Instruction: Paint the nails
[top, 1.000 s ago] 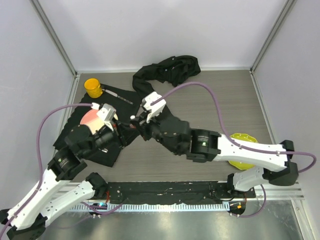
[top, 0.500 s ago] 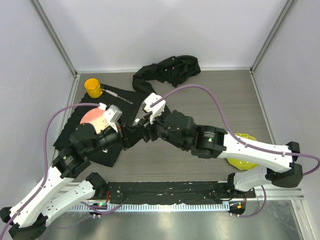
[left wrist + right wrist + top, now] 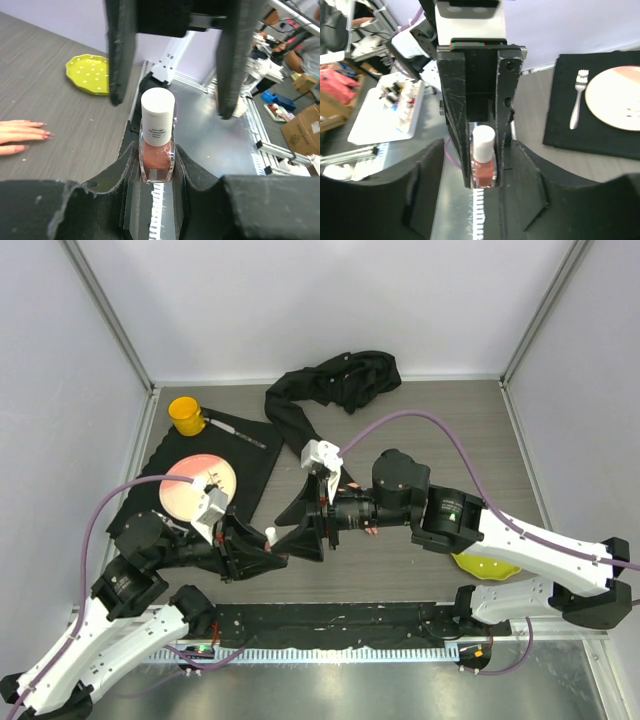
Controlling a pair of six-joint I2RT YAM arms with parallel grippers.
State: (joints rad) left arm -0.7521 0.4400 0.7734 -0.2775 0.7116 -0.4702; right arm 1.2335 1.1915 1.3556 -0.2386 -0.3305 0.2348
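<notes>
Nails (image 3: 44, 133), pinkish-red, tip the fingers of a pale mannequin hand (image 3: 17, 136) lying flat on the grey counter (image 3: 430, 430). It sits about mid-counter, mostly hidden under the right arm in the top view. Its black sleeve (image 3: 340, 378) trails away to the far edge.

Just near and left of the hand, a polish bottle (image 3: 157, 150) with pink contents and a white cap stands upright, clamped by its glass body in the left gripper (image 3: 263, 558). The right gripper (image 3: 294, 537) faces it from the right with its jaws apart. One finger stands on either side of the cap, and neither touches it.

A yellow-green dotted plate (image 3: 90, 74) lies to the right, partly under the right arm. On the left, a black mat (image 3: 250, 455) carries a pink-and-cream plate (image 3: 195, 488) with a fork (image 3: 577, 100) beside it. At the mat's far end are a yellow cup (image 3: 185, 412) and a thin silvery knife (image 3: 236, 430).
</notes>
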